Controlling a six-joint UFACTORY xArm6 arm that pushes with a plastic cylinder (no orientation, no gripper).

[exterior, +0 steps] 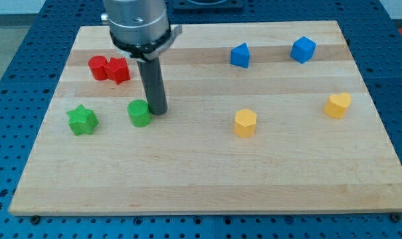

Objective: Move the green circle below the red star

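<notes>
The green circle (139,113) is a short green cylinder at the board's left-middle. My tip (158,111) stands right beside it on its right, touching or nearly touching. The red star (118,70) lies above and a little left of the green circle, pressed against a second red block (98,68) on its left.
A green star (82,120) lies left of the green circle. Two blue blocks (240,56) (303,50) sit at the top right. A yellow block (245,123) lies at the middle right and another (337,105) near the right edge of the wooden board (207,186).
</notes>
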